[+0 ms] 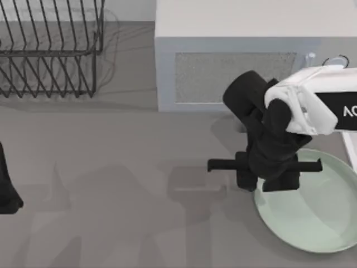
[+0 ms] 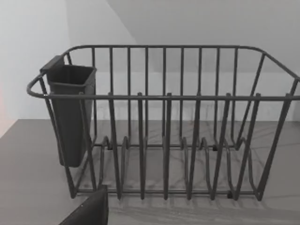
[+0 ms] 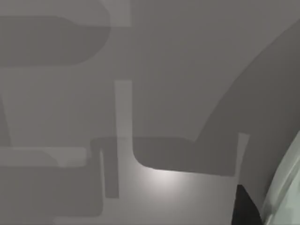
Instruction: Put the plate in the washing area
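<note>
The plate [image 1: 315,215] is pale mint green and lies flat on the grey table at the front right. Its rim also shows in the right wrist view as the plate [image 3: 286,192]. My right gripper [image 1: 265,180] hangs low over the plate's left edge, its black body covering that part of the rim. The arm reaches in from the right. A narrow white rim of the washing area [image 1: 350,151] shows at the right edge, just behind the plate. My left gripper [image 1: 6,192] stays parked at the far left edge of the table.
The grey-white microwave [image 1: 234,72] stands at the back, right behind my right arm. A black wire dish rack [image 1: 50,50] stands at the back left, and the left wrist view shows the rack [image 2: 164,140] with a dark cutlery cup [image 2: 70,112] on its side.
</note>
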`<state>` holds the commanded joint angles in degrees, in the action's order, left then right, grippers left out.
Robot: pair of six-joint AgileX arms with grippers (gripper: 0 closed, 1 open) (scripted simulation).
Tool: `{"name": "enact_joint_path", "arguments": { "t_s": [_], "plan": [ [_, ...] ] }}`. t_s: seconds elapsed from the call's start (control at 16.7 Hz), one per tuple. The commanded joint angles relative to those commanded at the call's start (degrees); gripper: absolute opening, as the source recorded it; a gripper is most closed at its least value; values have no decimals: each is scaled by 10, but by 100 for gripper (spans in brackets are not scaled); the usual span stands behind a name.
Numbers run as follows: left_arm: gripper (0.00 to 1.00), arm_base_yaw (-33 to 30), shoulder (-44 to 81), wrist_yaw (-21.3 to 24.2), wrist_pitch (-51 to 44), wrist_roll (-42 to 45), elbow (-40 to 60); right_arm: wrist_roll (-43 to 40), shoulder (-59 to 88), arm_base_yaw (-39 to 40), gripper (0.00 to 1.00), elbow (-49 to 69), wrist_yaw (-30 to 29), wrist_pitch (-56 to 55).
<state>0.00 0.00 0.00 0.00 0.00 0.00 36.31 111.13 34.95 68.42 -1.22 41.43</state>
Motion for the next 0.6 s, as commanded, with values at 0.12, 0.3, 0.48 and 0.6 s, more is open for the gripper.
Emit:
{"name": "enact_joint_path", "arguments": {
  "t_s": [0.12, 0.3, 0.48, 0.6],
  "plan": [
    [100, 0, 0, 0, 0, 0, 0, 1, 4, 3, 0, 32, 0, 32],
    [100, 0, 0, 0, 0, 0, 0, 2, 11, 8, 0, 125, 1, 126],
    [100, 0, 0, 0, 0, 0, 0, 2, 14, 8, 0, 267, 1, 268],
    [100, 0, 0, 0, 0, 0, 0, 1, 14, 6, 0, 368, 1, 369]
  ]
}}
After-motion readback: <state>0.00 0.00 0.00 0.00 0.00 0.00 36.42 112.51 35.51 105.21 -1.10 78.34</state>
